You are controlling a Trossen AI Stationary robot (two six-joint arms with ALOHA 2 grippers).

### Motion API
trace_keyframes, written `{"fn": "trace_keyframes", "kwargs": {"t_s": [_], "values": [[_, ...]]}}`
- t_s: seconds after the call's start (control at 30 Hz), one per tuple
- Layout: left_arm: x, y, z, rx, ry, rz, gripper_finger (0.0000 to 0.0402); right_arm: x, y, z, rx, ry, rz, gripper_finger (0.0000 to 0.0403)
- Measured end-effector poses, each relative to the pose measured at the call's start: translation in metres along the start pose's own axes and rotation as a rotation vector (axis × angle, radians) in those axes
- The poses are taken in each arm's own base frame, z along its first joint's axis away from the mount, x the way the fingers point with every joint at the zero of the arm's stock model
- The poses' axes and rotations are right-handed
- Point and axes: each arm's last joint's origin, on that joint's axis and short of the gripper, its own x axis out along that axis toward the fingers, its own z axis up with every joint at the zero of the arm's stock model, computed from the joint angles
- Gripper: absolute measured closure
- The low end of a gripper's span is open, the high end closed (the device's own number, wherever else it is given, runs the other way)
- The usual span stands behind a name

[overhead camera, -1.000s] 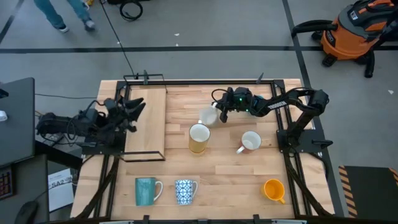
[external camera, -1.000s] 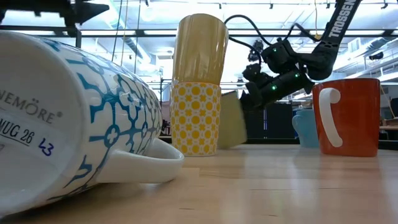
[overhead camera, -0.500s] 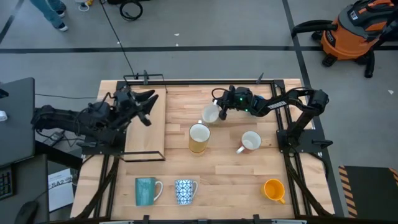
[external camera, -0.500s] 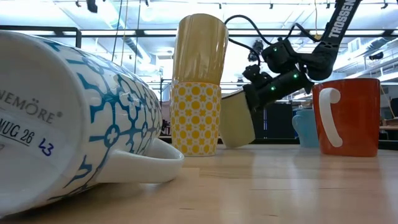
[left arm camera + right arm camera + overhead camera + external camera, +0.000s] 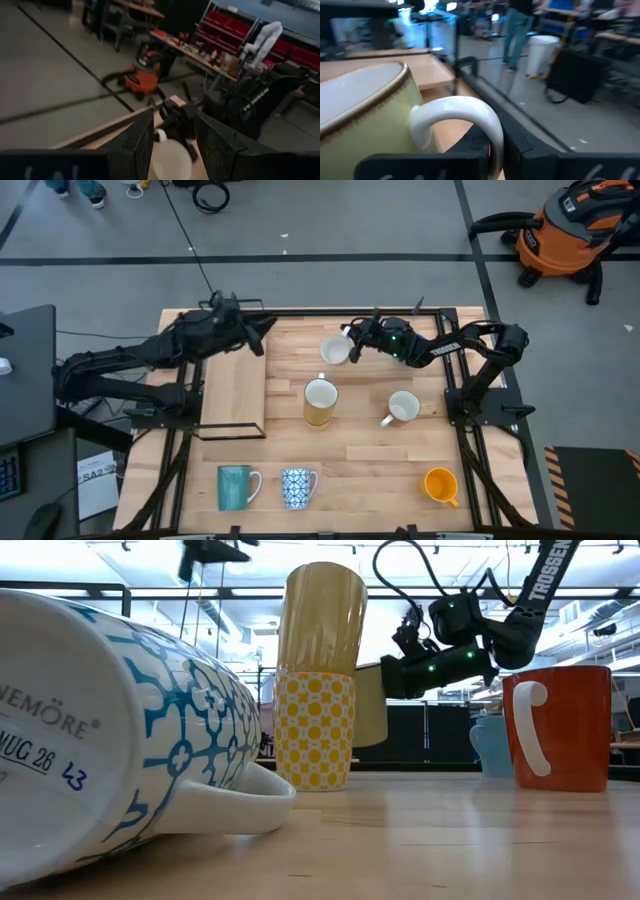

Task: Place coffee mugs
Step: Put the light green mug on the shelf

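Observation:
A pale cream mug point(image 5: 335, 351) hangs over the table's far middle, with my right gripper point(image 5: 355, 343) shut on it; in the low view the mug point(image 5: 370, 705) is clear of the wood. My left gripper point(image 5: 262, 335) stands open just left of it, high up, nothing between its fingers point(image 5: 145, 145). The mug point(image 5: 170, 160) shows beyond them. On the table stand two stacked yellow mugs point(image 5: 320, 402), a red mug point(image 5: 403, 408) and an orange mug point(image 5: 441, 485). A teal mug point(image 5: 235, 487) and a blue-and-white patterned mug point(image 5: 298, 487) lie near the front edge. My right gripper pinches the mug's white loop handle point(image 5: 470, 115) between its two fingers. The fingers come about level from the table's right side. The mug is lifted clear of the table and sits roughly upright, its mouth up.
A wooden board in a black frame point(image 5: 235, 380) lies on the table's left part, under my left arm. A light blue mug point(image 5: 490, 745) shows behind the red one point(image 5: 560, 725) in the low view. Bare wood lies between the mugs.
My left gripper has risen and swung from the left edge over the board toward the table's far side and the cream mug, staying open. My right gripper has tipped upward; the mug, earlier tilted with its base at the table, is now lifted clear and more upright.

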Motion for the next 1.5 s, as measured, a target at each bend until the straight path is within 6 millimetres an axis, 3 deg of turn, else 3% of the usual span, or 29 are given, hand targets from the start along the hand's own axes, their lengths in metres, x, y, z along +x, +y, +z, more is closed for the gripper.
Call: {"fn": "trace_keyframes", "kwargs": {"t_s": [0.37,0.57,0.83,1.5], "values": [[0.066,0.030,-0.017,-0.144,0.191,0.027,0.0253,-0.001,-0.006,0.006,0.009,-0.053,-0.186,0.0374],[0.092,0.045,-0.036,-0.213,0.284,0.065,0.0253,-0.001,-0.008,0.009,0.016,-0.072,-0.245,0.0374],[0.123,0.050,-0.058,-0.274,0.307,0.039,0.0253,-0.001,-0.008,0.009,0.017,-0.071,-0.259,0.0374],[0.156,0.051,-0.096,-0.363,0.356,0.018,0.0253,-0.001,-0.008,0.009,0.018,-0.077,-0.259,0.0373]]}}
